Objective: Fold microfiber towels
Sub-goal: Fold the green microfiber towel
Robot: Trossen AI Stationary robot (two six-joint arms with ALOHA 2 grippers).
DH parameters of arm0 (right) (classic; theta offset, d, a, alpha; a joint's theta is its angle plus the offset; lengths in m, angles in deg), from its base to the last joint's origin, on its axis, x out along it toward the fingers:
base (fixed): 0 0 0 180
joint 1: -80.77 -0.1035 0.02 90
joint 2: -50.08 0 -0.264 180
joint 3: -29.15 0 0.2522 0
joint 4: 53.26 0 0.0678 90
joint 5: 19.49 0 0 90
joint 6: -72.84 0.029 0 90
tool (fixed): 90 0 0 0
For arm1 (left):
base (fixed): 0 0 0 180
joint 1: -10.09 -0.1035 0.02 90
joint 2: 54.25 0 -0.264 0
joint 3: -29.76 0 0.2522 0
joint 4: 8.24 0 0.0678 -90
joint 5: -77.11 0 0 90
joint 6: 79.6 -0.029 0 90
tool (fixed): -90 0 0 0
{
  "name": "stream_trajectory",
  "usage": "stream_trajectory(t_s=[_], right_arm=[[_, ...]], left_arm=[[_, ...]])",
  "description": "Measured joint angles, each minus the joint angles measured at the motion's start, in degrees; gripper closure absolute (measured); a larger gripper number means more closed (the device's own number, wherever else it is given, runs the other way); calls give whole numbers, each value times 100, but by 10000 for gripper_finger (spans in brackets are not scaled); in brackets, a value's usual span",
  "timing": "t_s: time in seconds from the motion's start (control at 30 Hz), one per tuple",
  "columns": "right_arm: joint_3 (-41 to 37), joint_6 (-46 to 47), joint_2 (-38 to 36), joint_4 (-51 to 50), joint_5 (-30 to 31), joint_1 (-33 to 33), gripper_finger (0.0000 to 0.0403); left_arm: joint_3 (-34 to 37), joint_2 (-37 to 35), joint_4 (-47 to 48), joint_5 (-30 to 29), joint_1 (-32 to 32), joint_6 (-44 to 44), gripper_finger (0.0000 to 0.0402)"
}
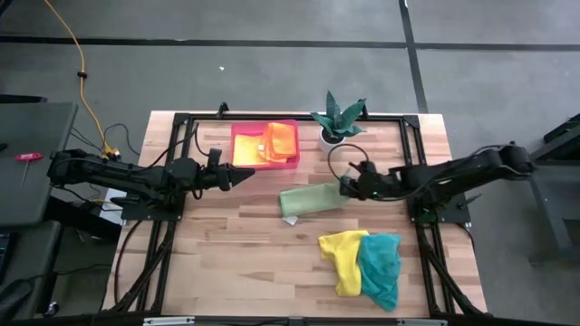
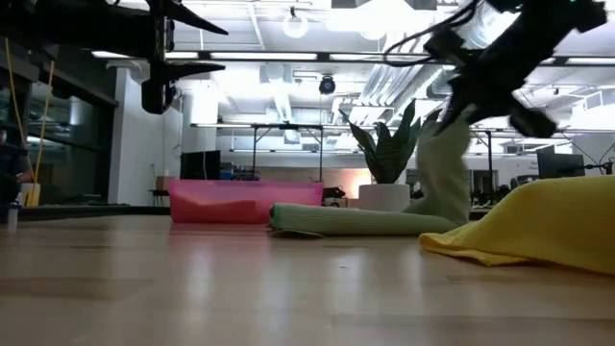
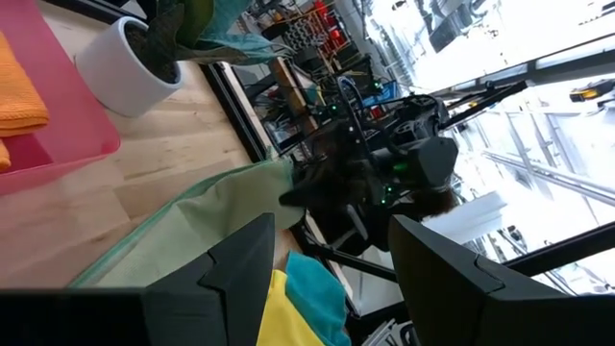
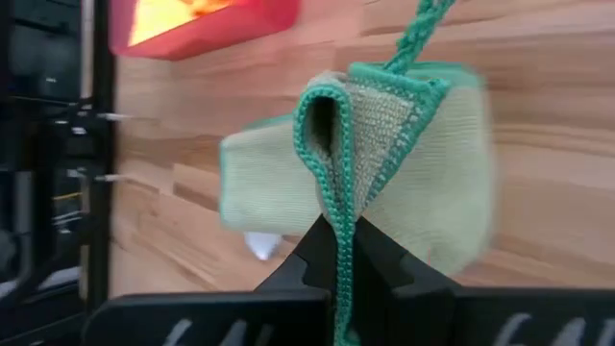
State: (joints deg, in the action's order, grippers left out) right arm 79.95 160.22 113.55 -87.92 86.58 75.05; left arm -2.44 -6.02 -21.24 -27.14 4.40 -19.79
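Light green towel (image 1: 311, 199) lies near the middle of the surface (image 1: 227, 254), and we see its right end lifted off the wood, pinched in the right pincer (image 1: 345, 187). In the right wrist view, the two dark fingers (image 4: 307, 258) are pressed together on a doubled, green-stitched edge of this towel (image 4: 384, 163), with the rest of the cloth hanging toward the wood below. In the low view, the raised end stands nearly upright while the remaining length rests flat as a low roll (image 2: 356, 221). We note the left pincer (image 1: 246, 175) held above the surface just beside the front of the pink tray (image 1: 237, 136), with its fingers (image 3: 231, 274) standing apart and nothing between them. The tray sits at the far edge of the surface, left of centre, and holds a folded orange towel (image 1: 282, 140) with a yellow towel (image 1: 246, 151) next to it. A white pot with a spiky green plant (image 1: 337, 118) stands at the far edge, just right of the tray. Toward the near right corner, a second yellow towel (image 1: 343, 258) and a teal towel (image 1: 381, 267) lie crumpled and touching, the teal one partly over the yellow.
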Motion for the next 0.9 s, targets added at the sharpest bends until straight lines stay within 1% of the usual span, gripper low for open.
stream_trajectory(t_s=[0.2, 0.37, 0.47, 0.57, 0.6, 0.67, 0.73, 0.8, 0.83, 0.87, 0.9], right_arm=[[-2, -35, 950, 1320, -27, 0, 403], [-2, -42, 1609, 2286, -314, -3, 403], [-2, -45, 1803, 2685, -411, -4, 403], [-2, -45, 1860, 2756, -415, -4, 403], [-4, -49, 1860, 2737, -419, -4, 403], [-4, -87, 1858, 2770, -441, -4, 403], [-4, -88, 1858, 2770, -468, -4, 403], [-4, -88, 1858, 2793, -508, -4, 403], [-4, -88, 1858, 2793, -518, -4, 403], [-4, -86, 1858, 2793, -520, -4, 403], [-4, -88, 1858, 2801, -522, -4, 403]], left_arm=[[0, 0, 3, -6, 0, 1, 206], [0, 0, 57, -3, 0, 0, 206], [0, 0, 478, 83, 12, -152, 206], [0, 68, 1200, 200, 99, -365, 213], [0, 144, 1419, 210, 166, -392, 222], [0, 362, 1685, 158, 344, -425, 252], [0, 677, 1647, 37, 498, -481, 299], [0, 1034, 1559, -25, 597, -498, 358], [-1, 1231, 1454, -40, 613, -494, 379], [-2, 1433, 1382, -60, 619, -478, 388], [-2, 1652, 1332, -72, 613, -450, 389]])
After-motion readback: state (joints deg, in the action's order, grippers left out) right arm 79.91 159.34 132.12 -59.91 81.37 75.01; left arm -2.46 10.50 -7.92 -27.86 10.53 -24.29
